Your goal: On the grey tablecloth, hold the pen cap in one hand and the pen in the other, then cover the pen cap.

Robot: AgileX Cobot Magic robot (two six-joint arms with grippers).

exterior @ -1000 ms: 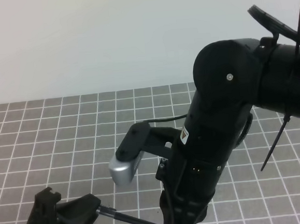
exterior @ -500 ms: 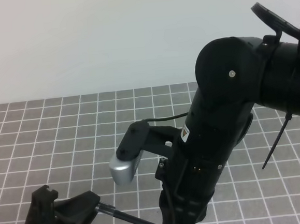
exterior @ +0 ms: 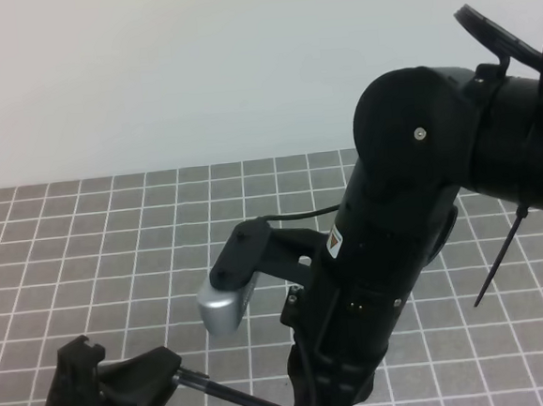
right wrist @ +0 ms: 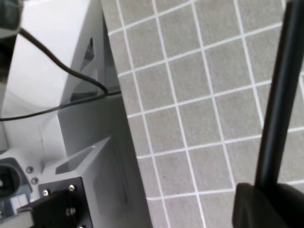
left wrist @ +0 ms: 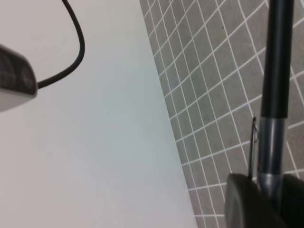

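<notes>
While we held the pen (exterior: 235,399) up over the cloth (exterior: 114,234), our left gripper (exterior: 168,376) pinched one end and our right gripper (right wrist: 266,202) pinched the other. The cap (left wrist: 259,142) looked on, so little was left.

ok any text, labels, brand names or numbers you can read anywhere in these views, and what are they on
No readable text in any view.
Small sticker on the right arm, high view: a red mark on white, too small and blurred to read.
The pen, the wrist camera and the grey tablecloth show no writing.
</notes>
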